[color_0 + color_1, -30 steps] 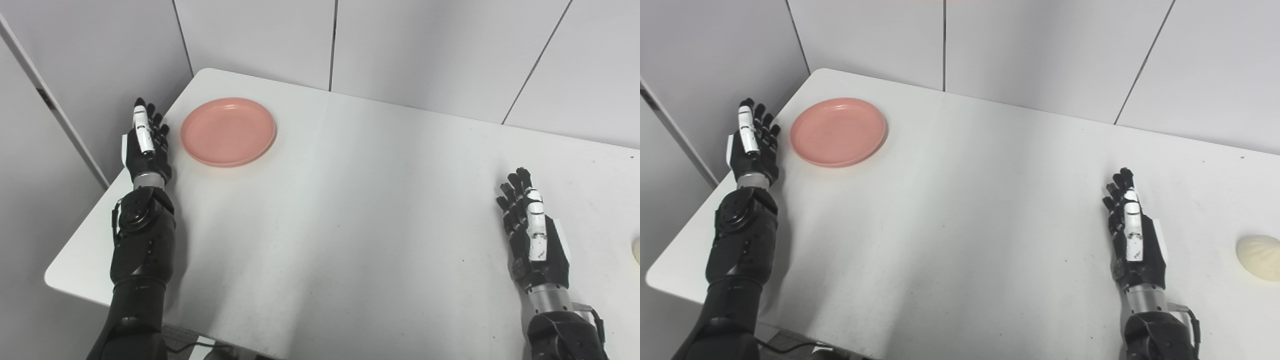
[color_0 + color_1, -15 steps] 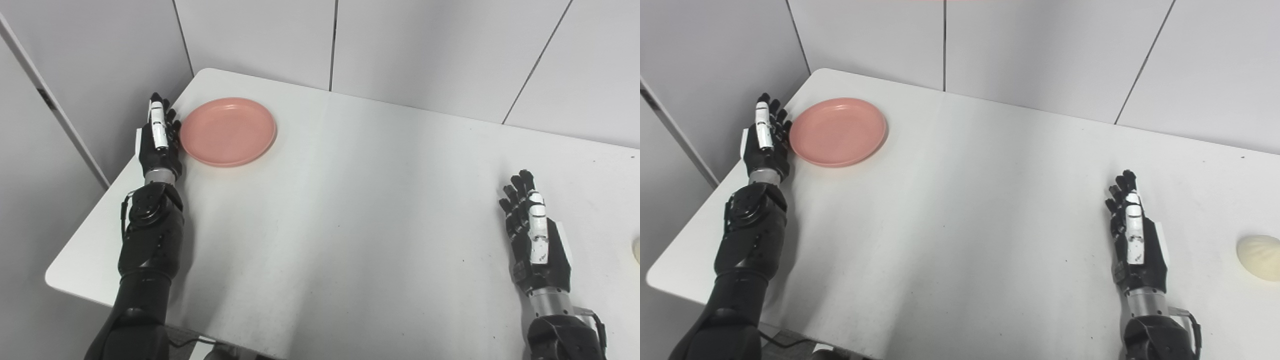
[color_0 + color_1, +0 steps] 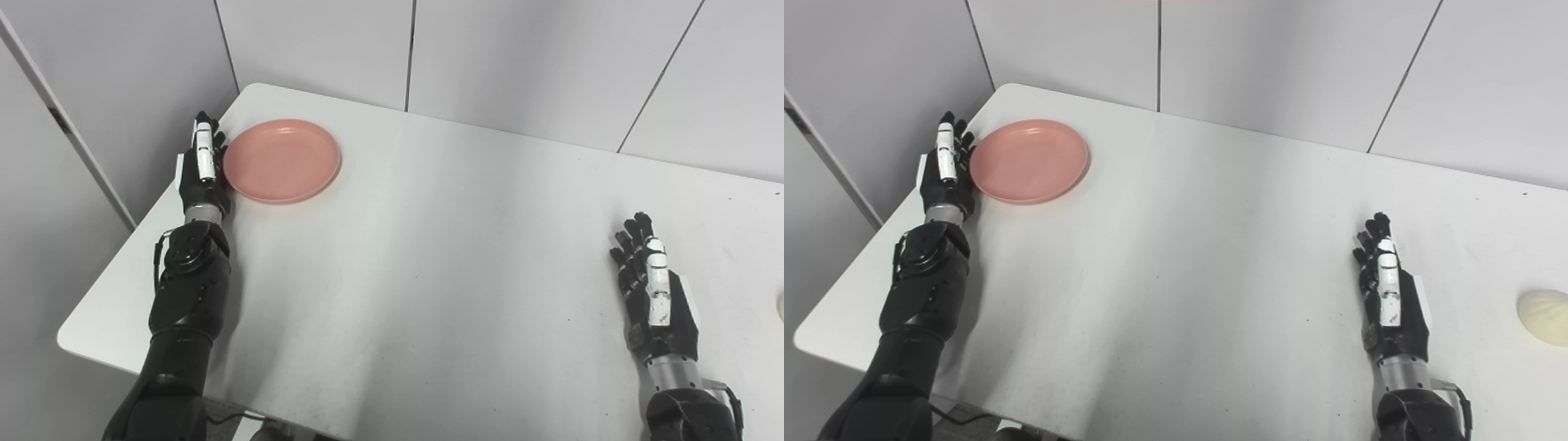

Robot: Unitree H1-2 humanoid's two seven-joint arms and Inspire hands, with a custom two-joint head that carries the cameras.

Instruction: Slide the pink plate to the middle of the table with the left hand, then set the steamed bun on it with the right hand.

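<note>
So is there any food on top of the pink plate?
No. The pink plate is bare on top. The steamed bun lies far off on the table. Whatever is under the plate stays hidden.

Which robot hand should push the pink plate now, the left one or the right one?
Probably the left hand. It is open and right against the pink plate's left rim, ready to push it toward the middle. The right hand is far across the table, nearer the steamed bun.
</note>
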